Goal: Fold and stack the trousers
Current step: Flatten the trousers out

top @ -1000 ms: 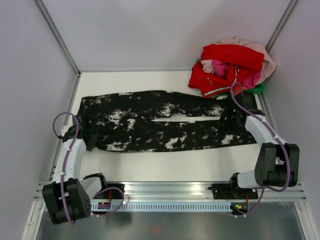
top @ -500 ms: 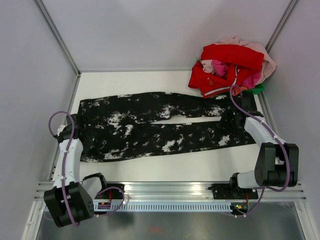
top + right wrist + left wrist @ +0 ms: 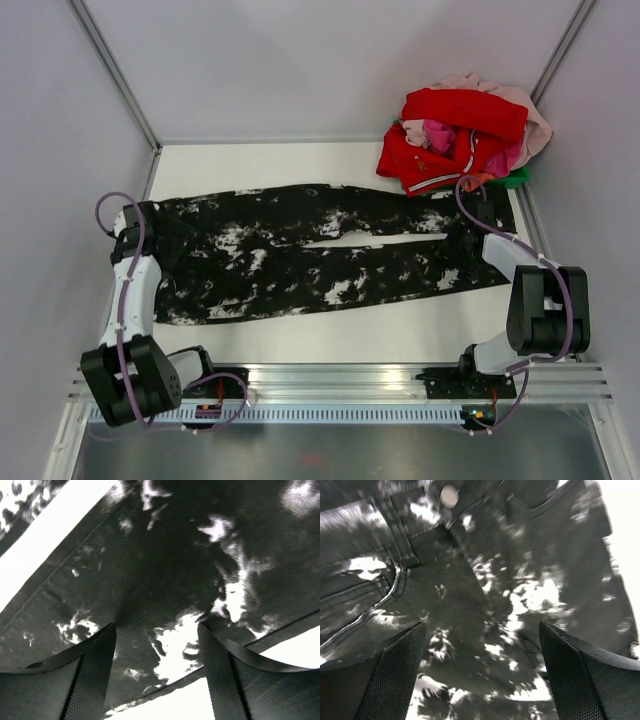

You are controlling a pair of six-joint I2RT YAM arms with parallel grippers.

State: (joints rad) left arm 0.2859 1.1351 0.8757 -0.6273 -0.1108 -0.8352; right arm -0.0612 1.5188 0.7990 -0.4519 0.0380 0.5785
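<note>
Top external view is showing the long black fabric trousers with white bleach-like blotches (image 3: 320, 255) lying flat across the white table (image 3: 300, 340). The waistband is pointing toward nine o'clock and the hems toward three, likely spread out ready for a first fold. The left gripper (image 3: 138, 222) is hovering over the waistband, jaws wide apart and holding nothing, its arm reaching straight forward. The right gripper (image 3: 478, 222) is bending in over the hems, jaws parted, the cloth beneath unpinched. A heap of red and pink clothes (image 3: 465, 135) is sitting at one o'clock.
</note>
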